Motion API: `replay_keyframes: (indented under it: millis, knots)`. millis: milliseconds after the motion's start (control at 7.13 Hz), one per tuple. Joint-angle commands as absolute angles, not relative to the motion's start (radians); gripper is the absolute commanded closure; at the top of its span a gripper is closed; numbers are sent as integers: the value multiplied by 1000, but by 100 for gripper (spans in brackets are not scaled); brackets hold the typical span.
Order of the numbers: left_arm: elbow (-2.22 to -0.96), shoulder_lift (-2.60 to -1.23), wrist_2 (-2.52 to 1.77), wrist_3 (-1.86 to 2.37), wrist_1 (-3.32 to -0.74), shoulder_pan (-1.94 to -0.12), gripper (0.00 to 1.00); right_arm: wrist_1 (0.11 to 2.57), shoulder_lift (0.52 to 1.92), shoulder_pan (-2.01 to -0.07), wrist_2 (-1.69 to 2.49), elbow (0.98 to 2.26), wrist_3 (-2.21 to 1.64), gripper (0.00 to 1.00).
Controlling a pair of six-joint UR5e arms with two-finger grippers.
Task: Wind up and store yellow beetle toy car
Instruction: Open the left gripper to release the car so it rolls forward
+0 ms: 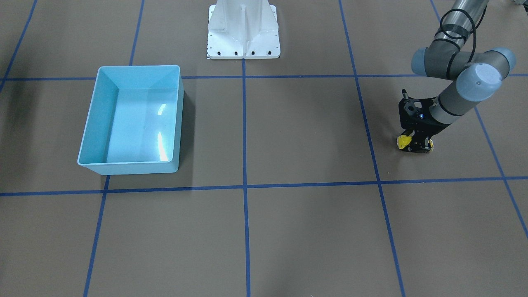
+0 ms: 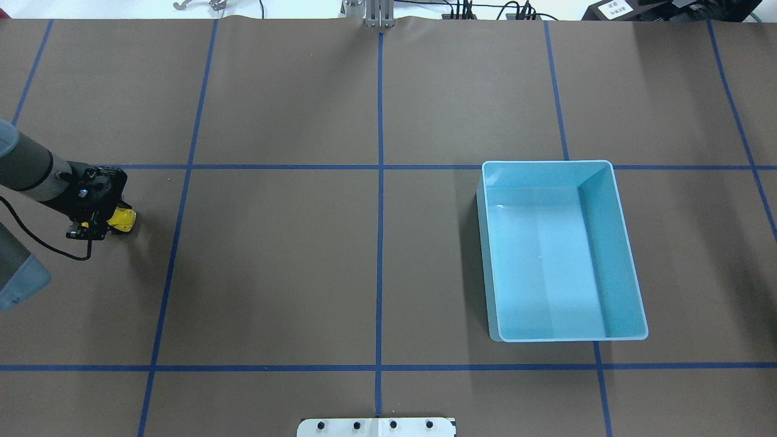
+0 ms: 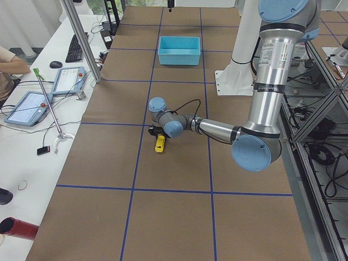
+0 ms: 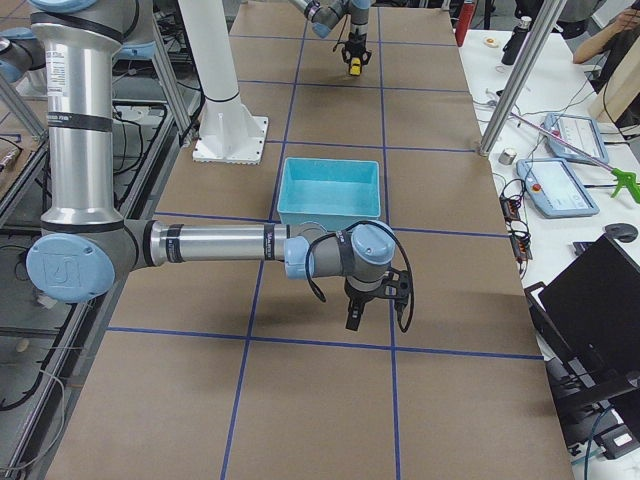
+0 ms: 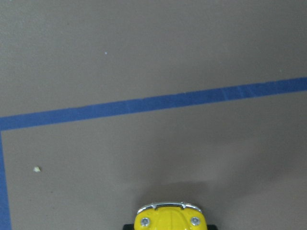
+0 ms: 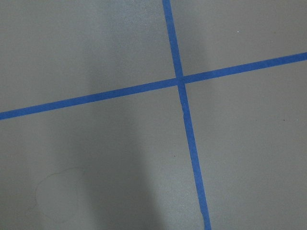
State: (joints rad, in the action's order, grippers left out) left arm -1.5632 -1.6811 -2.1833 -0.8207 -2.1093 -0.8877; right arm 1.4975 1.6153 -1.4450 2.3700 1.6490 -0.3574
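The yellow beetle toy car [image 1: 404, 141] stands on the brown table at my far left, wheels down. My left gripper [image 1: 416, 147] reaches down over it, its fingers closed on the car's sides, and yellow shows at both ends. In the overhead view the car [image 2: 124, 218] sticks out from under the left gripper [image 2: 97, 228]. The left wrist view shows only the car's front [image 5: 168, 218] at the bottom edge. The light blue bin [image 2: 489, 267] stands empty on my right side. My right gripper [image 4: 353, 318] hangs above the table in front of the bin; I cannot tell whether it is open or shut.
The robot's white base [image 1: 243, 45] stands at the table's back middle. Blue tape lines [image 2: 380, 243] divide the brown table into squares. Operators' tablets and a keyboard lie on a side bench [image 3: 32, 103] beyond the table's far edge.
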Motion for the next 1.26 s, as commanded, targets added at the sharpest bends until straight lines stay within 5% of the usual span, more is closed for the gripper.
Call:
replay_keyframes:
  millis: [0,421,561,1122]
  knots:
    - [-1559,-1671,-2189,-833,-2128,-893,71,1497,1615,-1442,2370,1649,-357,0]
    - [-1559,-1664,-2189,-834,-2129,-894,67,1499,1615,-1439,2370,1647,-357,0]
    - [-1559,-1667,-2189,-862,-2131,-893,1,1497,1615,-1439,2370,1647,-359,0]
    - [-1560,-1666,-2203,-865,-2131,-916,0,1497,1615,-1439,2370,1649,-359,0]
